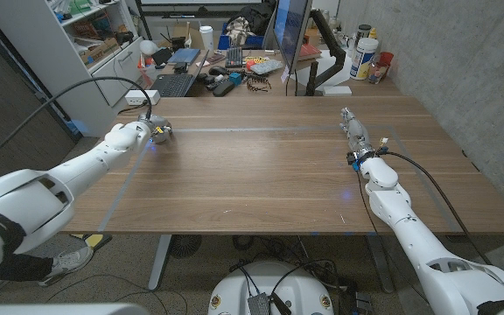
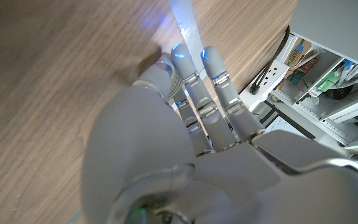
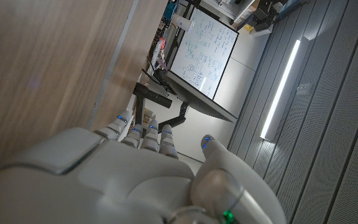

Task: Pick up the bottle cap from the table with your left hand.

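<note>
Head view: a long brown wooden table [image 1: 261, 166] carries both of the robot's white arms, with a cluttered desk [image 1: 226, 70] and a dark monitor [image 1: 291, 31] beyond its far edge. The white left arm [image 1: 68, 171] reaches to the far left part of the tabletop, and the white right arm [image 1: 401, 210] lies along the right side, well apart from it.

The left hand [image 1: 147, 132] is low over the wood, fingers bent down toward the surface. In the left wrist view its fingertips [image 2: 211, 59], lit blue, sit at the table just beside a pale strip of tape [image 2: 185, 18]. They are most likely clenched on something.

The right hand [image 1: 353, 129] is released, fingers stretched out straight and holding nothing; it looks to be waiting.

The bottle cap cannot be made out anywhere on the bare wood. If it is present it is likely beneath or between the left fingers, but that is a guess.

Judged from this, the reach looks done and the hand is at the grasping stage. A confirmed hold and the lift off the table remain.
</note>
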Motion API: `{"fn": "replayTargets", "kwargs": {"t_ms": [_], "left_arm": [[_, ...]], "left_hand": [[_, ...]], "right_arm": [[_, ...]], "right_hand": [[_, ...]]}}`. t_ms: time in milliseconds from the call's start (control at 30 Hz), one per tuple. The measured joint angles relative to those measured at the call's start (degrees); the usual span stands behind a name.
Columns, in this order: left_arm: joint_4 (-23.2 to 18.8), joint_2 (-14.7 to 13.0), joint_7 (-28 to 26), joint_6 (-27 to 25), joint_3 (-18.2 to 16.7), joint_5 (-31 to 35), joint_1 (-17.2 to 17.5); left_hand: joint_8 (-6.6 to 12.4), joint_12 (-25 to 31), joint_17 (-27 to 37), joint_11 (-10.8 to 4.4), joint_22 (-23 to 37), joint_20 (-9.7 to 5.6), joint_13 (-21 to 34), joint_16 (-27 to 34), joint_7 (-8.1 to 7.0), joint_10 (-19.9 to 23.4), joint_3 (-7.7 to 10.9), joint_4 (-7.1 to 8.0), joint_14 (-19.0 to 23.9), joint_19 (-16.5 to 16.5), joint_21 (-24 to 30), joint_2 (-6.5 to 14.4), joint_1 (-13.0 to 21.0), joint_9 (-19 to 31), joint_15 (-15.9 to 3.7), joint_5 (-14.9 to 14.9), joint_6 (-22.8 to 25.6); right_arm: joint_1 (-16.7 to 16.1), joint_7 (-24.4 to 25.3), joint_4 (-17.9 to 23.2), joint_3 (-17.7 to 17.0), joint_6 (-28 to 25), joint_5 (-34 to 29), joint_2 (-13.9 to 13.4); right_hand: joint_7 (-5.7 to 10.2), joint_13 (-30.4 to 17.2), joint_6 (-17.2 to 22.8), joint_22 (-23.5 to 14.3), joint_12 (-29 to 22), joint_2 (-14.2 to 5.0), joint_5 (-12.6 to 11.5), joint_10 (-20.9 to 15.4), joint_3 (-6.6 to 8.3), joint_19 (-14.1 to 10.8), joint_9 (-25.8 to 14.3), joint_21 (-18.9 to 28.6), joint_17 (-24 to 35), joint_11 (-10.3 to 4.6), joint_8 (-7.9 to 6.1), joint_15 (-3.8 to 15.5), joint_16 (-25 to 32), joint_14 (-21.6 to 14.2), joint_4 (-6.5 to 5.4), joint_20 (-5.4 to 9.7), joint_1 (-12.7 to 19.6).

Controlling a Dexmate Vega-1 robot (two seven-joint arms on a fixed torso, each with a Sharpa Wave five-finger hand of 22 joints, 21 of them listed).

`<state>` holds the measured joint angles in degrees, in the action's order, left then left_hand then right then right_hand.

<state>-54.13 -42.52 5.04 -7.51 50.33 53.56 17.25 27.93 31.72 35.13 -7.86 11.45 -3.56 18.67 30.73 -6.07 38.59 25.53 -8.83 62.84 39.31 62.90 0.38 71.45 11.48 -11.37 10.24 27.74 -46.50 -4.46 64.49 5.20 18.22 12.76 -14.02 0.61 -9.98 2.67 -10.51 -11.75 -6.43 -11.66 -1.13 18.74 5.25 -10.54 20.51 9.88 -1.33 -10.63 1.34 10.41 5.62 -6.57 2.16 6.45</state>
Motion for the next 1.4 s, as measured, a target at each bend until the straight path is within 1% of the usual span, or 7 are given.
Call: {"fn": "replayTargets", "kwargs": {"t_ms": [67,167,200,333,367,567,1400], "left_arm": [[-0.6,-0.3,-0.2,-0.2,-0.3,-0.1,0.3],[-1.3,-0.5,-0.7,-0.8,-0.6,0.0,0.6],[-2.7,-1.1,-0.8,-1.0,-1.3,0.1,1.2],[-4.3,-1.8,-1.3,-1.6,-2.2,0.4,2.0],[-4.7,-1.9,-1.5,-1.7,-2.4,0.4,2.2],[-6.8,-2.7,-2.3,-2.5,-3.8,0.8,3.1],[-10.2,-4.0,-3.6,-3.7,-6.7,2.2,4.2]], "left_hand": [[0.12,0.0,0.3,0.0,0.0,-0.2,0.0,0.0,-0.13,0.0,0.0,0.0,1.1,0.2,0.3,0.0,0.0,0.0,-0.33,0.0,1.6],[0.14,1.0,0.7,-0.36,0.0,-0.14,0.0,0.3,-0.1,0.9,0.0,0.0,2.4,0.5,0.9,-0.1,0.1,0.0,-1.02,0.0,15.1],[0.14,1.0,0.7,-0.35,0.0,-0.14,0.0,0.3,-0.1,1.0,0.0,0.0,2.7,0.5,1.0,-0.4,0.4,0.0,-1.29,0.0,15.1],[0.15,1.1,1.2,-3.31,0.0,-0.14,0.0,0.5,-5.32,3.9,0.01,0.0,4.2,0.5,1.5,-0.7,0.7,0.1,-1.85,0.0,20.3],[0.17,1.1,1.2,-3.7,0.0,-0.14,0.0,0.5,-5.92,4.3,0.01,0.0,4.3,0.5,1.6,-0.7,0.7,0.2,-1.97,0.0,20.9],[0.89,1.1,1.4,-4.61,-0.3,-0.14,0.0,0.5,-7.14,5.2,0.01,0.0,4.8,0.5,2.2,-0.9,0.5,0.3,-1.86,0.0,22.1],[0.61,1.1,2.2,-4.91,-0.3,-0.15,0.0,-0.5,-7.45,5.5,0.53,-0.44,5.4,0.5,3.1,-1.5,-0.1,0.2,-1.92,0.0,22.4]], "right_arm": [[-0.2,0.1,0.2,0.0,0.0,0.0,-0.1],[-0.3,0.1,0.5,0.0,-0.1,0.0,-0.1],[-0.4,0.1,0.6,0.0,-0.1,0.0,-0.2],[-0.6,0.3,1.0,0.1,-0.2,0.0,-0.3],[-0.6,0.3,1.0,0.1,-0.2,0.0,-0.3],[-0.7,0.5,1.3,0.2,-0.2,-0.1,-0.4],[-0.3,1.3,1.4,1.2,0.3,-0.8,-0.5]], "right_hand": [[0.0,0.0,0.0,0.0,0.0,0.0,0.0,0.0,-0.18,0.0,0.0,-0.3,0.0,0.0,0.0,0.0,0.0,0.0,0.18,0.0,0.0],[0.0,0.0,0.0,0.0,0.0,0.0,0.0,0.0,-0.24,0.0,0.0,-0.4,0.0,0.0,0.0,0.0,0.0,0.0,0.24,0.0,0.0],[0.0,0.0,0.0,0.0,0.0,0.0,0.0,0.0,-0.24,0.0,0.0,-0.4,0.0,0.0,0.0,0.0,0.0,0.0,0.24,0.0,0.0],[0.32,0.0,0.3,0.0,0.0,0.0,0.0,0.0,-0.24,0.0,0.0,-0.4,0.0,0.0,0.0,-0.22,0.0,-0.2,0.24,0.0,0.0],[0.32,0.0,0.3,0.0,0.0,0.0,0.0,0.0,-0.24,0.0,0.0,-0.4,0.0,0.0,0.0,-0.22,0.0,-0.2,0.24,-0.01,0.0],[0.32,0.0,0.3,0.0,0.0,0.0,0.0,0.0,-0.24,0.0,0.0,-0.6,0.0,0.0,0.0,-0.22,0.0,-0.2,0.24,-0.01,0.0],[0.32,0.0,0.3,0.0,0.0,0.0,0.0,0.0,-0.23,0.0,0.0,-0.8,0.0,0.0,0.0,-0.21,0.0,-0.2,0.23,-0.01,0.0]]}}
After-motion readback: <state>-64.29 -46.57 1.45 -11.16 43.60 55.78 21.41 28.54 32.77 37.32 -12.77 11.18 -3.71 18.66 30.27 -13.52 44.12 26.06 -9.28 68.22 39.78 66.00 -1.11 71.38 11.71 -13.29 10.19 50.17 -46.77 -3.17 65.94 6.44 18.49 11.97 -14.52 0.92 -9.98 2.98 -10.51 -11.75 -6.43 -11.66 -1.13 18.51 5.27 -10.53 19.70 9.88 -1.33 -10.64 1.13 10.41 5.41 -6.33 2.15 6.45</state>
